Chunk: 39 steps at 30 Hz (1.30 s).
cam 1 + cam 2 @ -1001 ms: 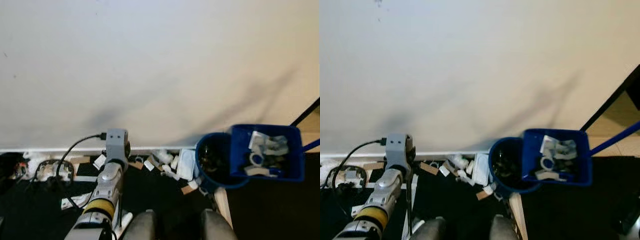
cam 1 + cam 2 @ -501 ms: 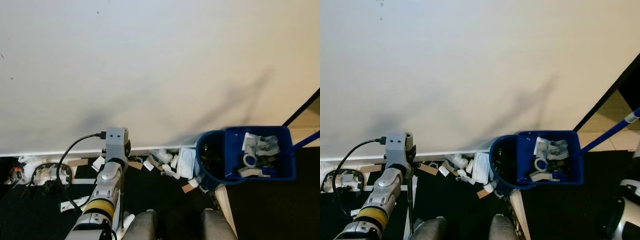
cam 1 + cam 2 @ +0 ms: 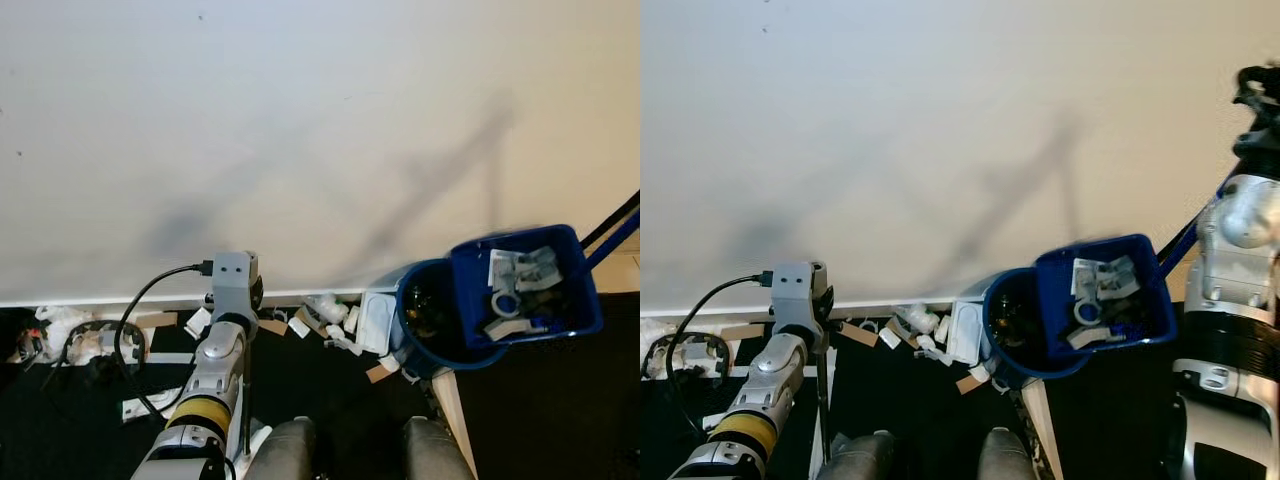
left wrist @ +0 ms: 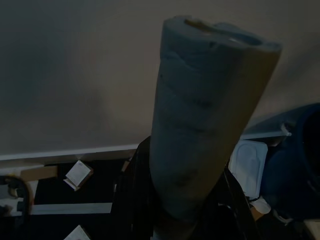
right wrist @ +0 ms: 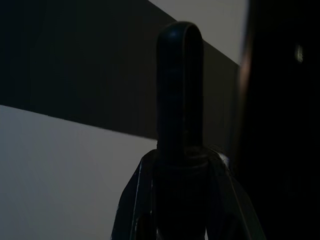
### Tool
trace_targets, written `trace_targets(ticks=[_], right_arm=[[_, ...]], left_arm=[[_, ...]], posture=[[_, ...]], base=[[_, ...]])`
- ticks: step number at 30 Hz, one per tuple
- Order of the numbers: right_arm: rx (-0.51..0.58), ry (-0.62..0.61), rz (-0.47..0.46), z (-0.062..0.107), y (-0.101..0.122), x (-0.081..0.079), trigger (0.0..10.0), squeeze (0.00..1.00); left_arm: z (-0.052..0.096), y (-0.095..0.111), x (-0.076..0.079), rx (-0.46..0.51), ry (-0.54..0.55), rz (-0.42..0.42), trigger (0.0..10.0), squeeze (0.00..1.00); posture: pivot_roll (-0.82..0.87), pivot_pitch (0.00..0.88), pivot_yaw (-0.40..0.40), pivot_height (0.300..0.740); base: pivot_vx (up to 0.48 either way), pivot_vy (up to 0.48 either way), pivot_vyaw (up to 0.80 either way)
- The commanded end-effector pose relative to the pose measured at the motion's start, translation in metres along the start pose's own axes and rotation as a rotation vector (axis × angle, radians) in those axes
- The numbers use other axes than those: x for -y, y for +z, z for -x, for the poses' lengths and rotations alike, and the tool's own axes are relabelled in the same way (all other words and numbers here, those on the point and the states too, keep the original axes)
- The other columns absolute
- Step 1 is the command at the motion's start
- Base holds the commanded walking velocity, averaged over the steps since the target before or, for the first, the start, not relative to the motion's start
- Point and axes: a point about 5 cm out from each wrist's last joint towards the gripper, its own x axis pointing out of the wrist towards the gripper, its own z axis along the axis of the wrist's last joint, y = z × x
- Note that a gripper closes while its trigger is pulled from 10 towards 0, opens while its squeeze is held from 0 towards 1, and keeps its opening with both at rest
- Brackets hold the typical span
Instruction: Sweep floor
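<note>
A blue long-handled dustpan (image 3: 525, 290) holding white scraps and a ring hangs tilted, its mouth against a round blue bin (image 3: 425, 320) by the wall. Its blue handle (image 3: 1185, 235) runs up to my raised right arm (image 3: 1235, 260); in the right wrist view my right gripper (image 5: 180, 195) is shut on the handle's dark looped end (image 5: 179, 75). My left arm (image 3: 215, 370) reaches toward the baseboard. My left gripper (image 4: 185, 205) is shut on a grey foam-wrapped broom handle (image 4: 205, 115). Paper and cardboard scraps (image 3: 325, 318) lie on the dark floor along the wall.
A white wall and baseboard (image 3: 120, 300) close off the front. A black cable (image 3: 150, 295) and more litter (image 3: 75, 340) lie at the left. A white lid (image 3: 376, 322) leans beside the bin. A pale wooden strip (image 3: 452, 420) runs below the bin.
The dustpan has lifted and tilted toward the bin. My right arm has moved into the right eye view. The left arm has stayed put.
</note>
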Motion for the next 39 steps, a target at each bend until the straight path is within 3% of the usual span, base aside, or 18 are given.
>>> trace_targets(ticks=[1,5,6,7,14,20,32,39], right_arm=[[0.143,0.020,-0.055,-0.005,0.025,-0.017,10.0,0.00],[0.160,0.088,-0.109,0.007,0.029,-0.046,10.0,0.00],[0.160,0.088,-0.109,0.007,0.029,-0.046,10.0,0.00],[0.174,0.120,-0.125,0.014,0.033,-0.061,10.0,0.00],[0.271,0.214,-0.119,0.021,0.049,-0.084,10.0,0.00],[0.313,0.220,-0.086,0.017,0.053,-0.086,10.0,0.00],[0.351,0.174,0.054,0.005,0.046,-0.063,10.0,0.00],[0.427,0.257,0.062,0.008,0.055,-0.075,10.0,0.00]], left_arm=[[0.006,-0.020,0.008,-0.075,-0.015,0.076,10.0,0.00],[0.006,-0.020,0.008,-0.075,-0.016,0.074,10.0,0.00],[0.006,-0.020,0.008,-0.075,-0.016,0.074,10.0,0.00],[0.005,-0.020,0.008,-0.074,-0.017,0.073,10.0,0.00],[0.005,-0.019,0.009,-0.069,-0.013,0.077,10.0,0.00],[0.005,-0.019,0.009,-0.071,-0.013,0.078,10.0,0.00],[0.002,-0.017,0.008,-0.072,-0.023,0.069,10.0,0.00],[0.000,-0.014,0.009,-0.069,-0.034,0.062,10.0,0.00]], posture=[[-0.03,0.062,-0.031,0.740],[-0.03,0.061,-0.030,0.740],[-0.03,0.061,-0.030,0.740],[-0.03,0.058,-0.031,0.740],[-0.03,0.055,-0.034,0.740],[-0.03,0.051,-0.033,0.740],[-0.04,0.038,-0.009,0.740],[-0.04,0.035,-0.001,0.740]], base=[[0.000,0.000,0.00],[0.000,0.000,0.00],[0.000,0.000,0.00],[0.000,0.000,0.00],[0.000,0.000,0.00],[0.000,0.000,0.00],[0.000,0.000,0.00],[0.000,0.000,0.00]])
